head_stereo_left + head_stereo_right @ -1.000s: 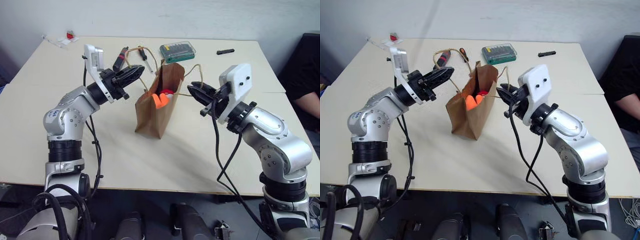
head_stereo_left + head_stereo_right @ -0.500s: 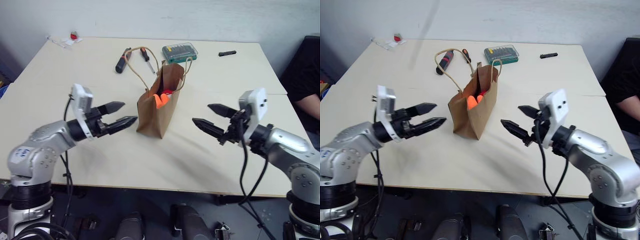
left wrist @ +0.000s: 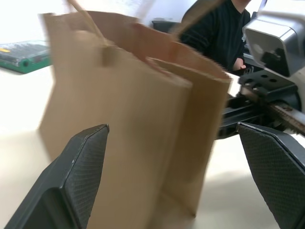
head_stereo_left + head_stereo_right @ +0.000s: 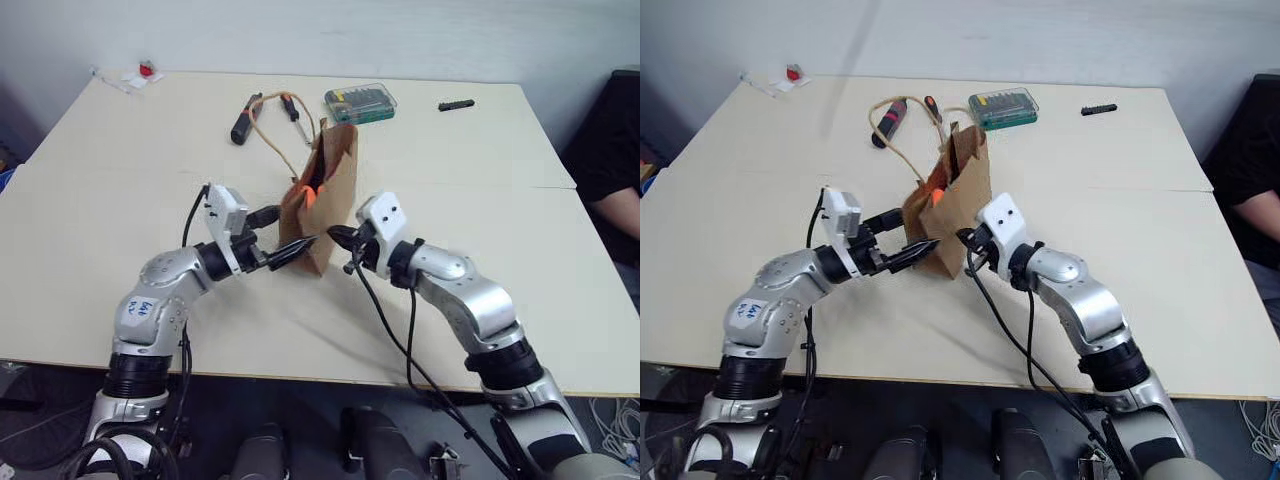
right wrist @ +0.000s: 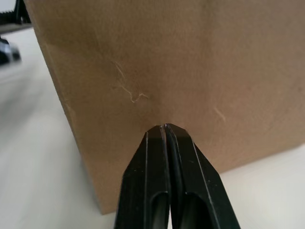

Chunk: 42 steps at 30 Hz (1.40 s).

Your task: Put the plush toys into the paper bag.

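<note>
Standing upright mid-table (image 4: 120, 140), the bag (image 4: 333, 195) with orange toy (image 4: 310, 193) peeking from its mouth, left gripper (image 4: 281, 233) spread wide at the bag's near corner, right gripper (image 4: 338, 238) pinched shut, tips against the bag's side, screwdrivers (image 4: 262, 112) and bit case (image 4: 357, 103) beyond the bag.

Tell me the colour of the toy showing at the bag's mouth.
Bright orange; the plush toy shows best in the left eye view, inside the paper bag.

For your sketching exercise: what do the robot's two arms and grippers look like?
Both arms are silver-grey metal with black joint rings and loose black cables. Each wrist carries a white camera block. The left gripper and right gripper each have two black pointed fingers with textured pads.
</note>
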Available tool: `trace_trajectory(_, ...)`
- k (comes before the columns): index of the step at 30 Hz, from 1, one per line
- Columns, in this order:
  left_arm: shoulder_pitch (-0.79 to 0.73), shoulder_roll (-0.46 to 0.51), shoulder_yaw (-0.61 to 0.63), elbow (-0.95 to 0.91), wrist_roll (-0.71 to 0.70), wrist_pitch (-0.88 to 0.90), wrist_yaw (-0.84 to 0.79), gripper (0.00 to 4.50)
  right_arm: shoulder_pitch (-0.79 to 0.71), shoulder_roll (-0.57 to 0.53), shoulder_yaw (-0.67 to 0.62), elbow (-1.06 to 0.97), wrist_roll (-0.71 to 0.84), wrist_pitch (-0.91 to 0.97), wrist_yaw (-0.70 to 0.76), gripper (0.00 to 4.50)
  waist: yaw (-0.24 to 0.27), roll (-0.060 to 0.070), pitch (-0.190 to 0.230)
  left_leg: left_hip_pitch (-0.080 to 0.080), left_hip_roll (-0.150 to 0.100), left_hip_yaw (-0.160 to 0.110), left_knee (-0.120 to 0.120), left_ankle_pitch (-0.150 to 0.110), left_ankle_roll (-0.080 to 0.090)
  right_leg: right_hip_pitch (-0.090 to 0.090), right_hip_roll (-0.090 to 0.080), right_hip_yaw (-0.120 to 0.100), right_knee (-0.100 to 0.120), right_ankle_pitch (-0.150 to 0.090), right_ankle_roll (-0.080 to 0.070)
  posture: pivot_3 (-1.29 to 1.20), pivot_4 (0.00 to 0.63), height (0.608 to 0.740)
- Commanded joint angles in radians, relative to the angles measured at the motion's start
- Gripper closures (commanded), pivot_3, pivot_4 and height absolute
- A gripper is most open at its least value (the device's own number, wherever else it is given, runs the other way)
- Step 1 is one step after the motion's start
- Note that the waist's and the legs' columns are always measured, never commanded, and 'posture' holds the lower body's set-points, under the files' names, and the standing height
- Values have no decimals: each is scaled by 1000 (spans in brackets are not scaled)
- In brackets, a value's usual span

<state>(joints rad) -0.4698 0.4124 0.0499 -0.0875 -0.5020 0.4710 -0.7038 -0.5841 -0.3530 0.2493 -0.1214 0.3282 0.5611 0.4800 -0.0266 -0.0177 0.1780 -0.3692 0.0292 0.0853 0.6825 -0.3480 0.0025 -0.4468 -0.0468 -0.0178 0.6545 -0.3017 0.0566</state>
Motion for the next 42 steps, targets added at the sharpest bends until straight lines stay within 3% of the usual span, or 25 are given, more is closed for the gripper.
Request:
trace_trajectory(1,-42,-28,-5,7,24,-27,33,0,-17,21,2,5,-36,-43,24,4485,-1,0,0,0,0,0,0,0,0,0,0,0,0,0,0,0,150,740)
trace_trajectory(8,-105,-84,3,112,104,-82,133,0,-4,48,0,-2,-60,-54,49,4485,-1,0,0,1,0,0,0,0,0,0,0,0,1,0,0,0,150,740)
trace_trajectory(11,-123,-94,2,147,113,-97,132,536,4,59,-9,-11,-65,-59,49,4500,-2,0,0,1,0,0,1,0,0,0,0,0,1,0,0,0,150,740)
trace_trajectory(19,-150,-87,14,220,102,-120,89,3102,47,33,-49,-80,-47,-41,72,4500,-1,0,0,1,0,0,1,0,0,0,0,0,1,0,0,0,150,740)
trace_trajectory(23,-188,-54,13,247,50,-107,-55,4363,158,-96,-162,-292,74,55,164,4500,6,0,0,0,0,-1,1,0,0,0,0,-1,0,0,0,0,150,740)
trace_trajectory(26,-227,-18,0,269,17,-90,-190,4476,269,-238,-318,-459,221,146,243,4500,15,0,0,-1,0,-1,1,-1,1,1,0,-2,-1,0,1,0,150,740)
trace_trajectory(31,-312,14,-63,355,11,-109,-442,4500,533,-468,-727,-619,446,247,390,3258,31,0,0,1,-1,-1,1,-1,1,4,1,-2,-3,1,1,0,150,740)
trace_trajectory(35,-400,-13,-150,494,56,-162,-637,4500,702,-512,-1037,-621,515,297,402,1814,39,0,0,3,-1,-1,1,-1,2,7,3,-2,-8,1,3,0,150,740)
trace_trajectory(40,-482,-75,-229,722,161,-323,-758,4500,832,-479,-1131,-643,511,276,375,44,37,0,0,4,-2,1,1,-2,4,7,4,1,-9,2,4,0,150,740)
trace_trajectory(42,-498,-83,-238,781,190,-356,-779,4500,858,-472,-1125,-645,507,266,362,10,31,0,0,4,-2,1,1,-2,4,7,5,3,-9,2,4,0,150,740)
